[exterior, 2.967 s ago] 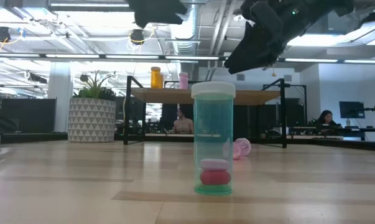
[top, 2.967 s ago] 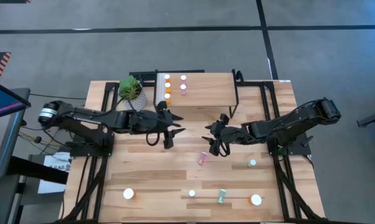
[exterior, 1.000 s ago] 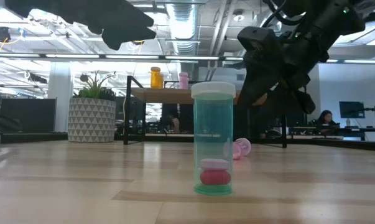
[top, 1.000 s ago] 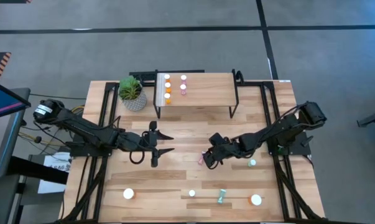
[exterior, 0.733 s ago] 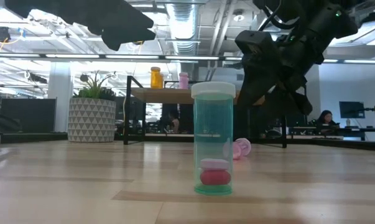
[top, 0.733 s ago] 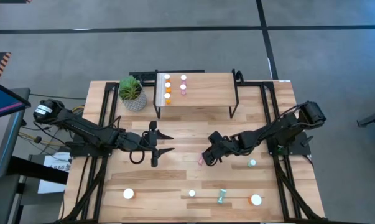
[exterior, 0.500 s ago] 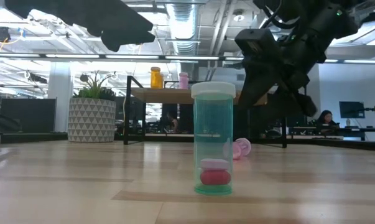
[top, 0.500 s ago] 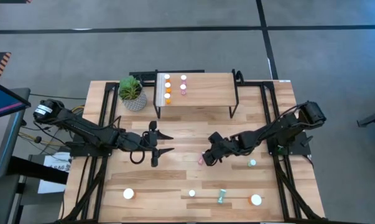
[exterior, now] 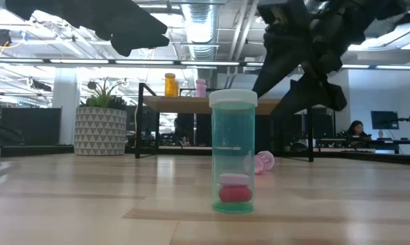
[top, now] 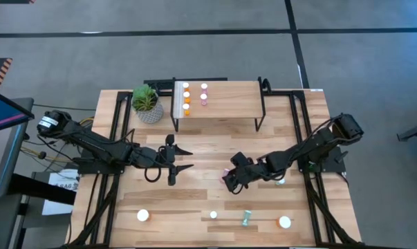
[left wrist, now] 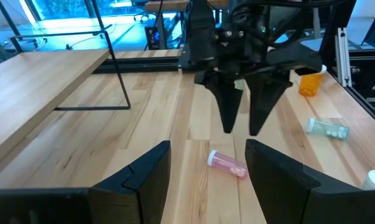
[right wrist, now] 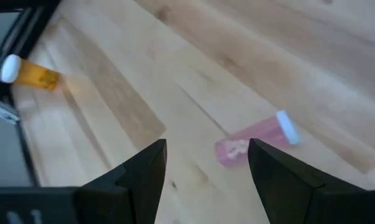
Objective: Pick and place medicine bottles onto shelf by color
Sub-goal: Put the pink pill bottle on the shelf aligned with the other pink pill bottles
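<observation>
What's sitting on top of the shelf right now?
On the shelf, five white-capped bottles stand near its left end: three orange bottles in one column, two pink bottles beside them. The rest of its top is bare wood. What lies beneath it is hidden from above.

Bright, even light; blurred right-wrist view

You had a green potted plant (top: pixel 145 102) in a white patterned pot standing near the back left corner of the wooden table (top: pixel 201 197); in the low view it stood at the left of the table. The table had black metal rails (top: pixel 114 124) along its left and right sides. Around the table was a grey floor (top: pixel 194 48) with dark lines on it. Far behind, in the low view, a person (exterior: pixel 356 129) sat at a desk with a monitor (exterior: pixel 385 120).
</observation>
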Motion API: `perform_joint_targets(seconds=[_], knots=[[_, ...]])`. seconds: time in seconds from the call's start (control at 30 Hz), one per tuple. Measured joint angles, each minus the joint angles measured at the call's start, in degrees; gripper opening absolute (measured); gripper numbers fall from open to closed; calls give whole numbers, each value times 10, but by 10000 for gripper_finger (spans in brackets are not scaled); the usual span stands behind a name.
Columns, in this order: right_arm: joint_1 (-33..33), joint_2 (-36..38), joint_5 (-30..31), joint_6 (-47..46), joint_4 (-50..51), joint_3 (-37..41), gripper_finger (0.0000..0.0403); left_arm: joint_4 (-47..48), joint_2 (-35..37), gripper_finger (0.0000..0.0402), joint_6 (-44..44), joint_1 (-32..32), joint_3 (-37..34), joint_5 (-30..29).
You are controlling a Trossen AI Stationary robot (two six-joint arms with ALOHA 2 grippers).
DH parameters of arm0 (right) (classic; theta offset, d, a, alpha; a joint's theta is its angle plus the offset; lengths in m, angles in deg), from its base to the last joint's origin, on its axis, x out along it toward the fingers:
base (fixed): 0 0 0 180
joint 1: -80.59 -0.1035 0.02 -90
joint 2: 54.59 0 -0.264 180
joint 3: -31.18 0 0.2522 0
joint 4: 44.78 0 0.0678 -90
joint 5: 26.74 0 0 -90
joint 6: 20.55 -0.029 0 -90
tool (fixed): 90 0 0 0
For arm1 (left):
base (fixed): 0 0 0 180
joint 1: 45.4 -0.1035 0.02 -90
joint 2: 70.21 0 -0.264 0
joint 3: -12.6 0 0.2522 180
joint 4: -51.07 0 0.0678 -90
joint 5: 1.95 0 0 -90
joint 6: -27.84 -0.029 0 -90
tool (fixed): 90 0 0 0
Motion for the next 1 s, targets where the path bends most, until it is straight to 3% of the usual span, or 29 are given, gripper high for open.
perform_joint_targets(seconds=[0.2, 0.37, 0.63, 1.0], knots=[[0, -13, 41, -32, 67, -31, 249, 0, 0, 195, 0, 0, 0, 0], [0, -78, 27, -46, 89, -82, 249, 3, 0, 195, 0, 0, 0, 0], [1, -160, 14, -93, 218, -178, 249, 18, 0, 195, 3, 0, 0, 0], [1, -164, 13, -134, 243, -182, 249, 20, 0, 195, 3, 0, 0, 0]])
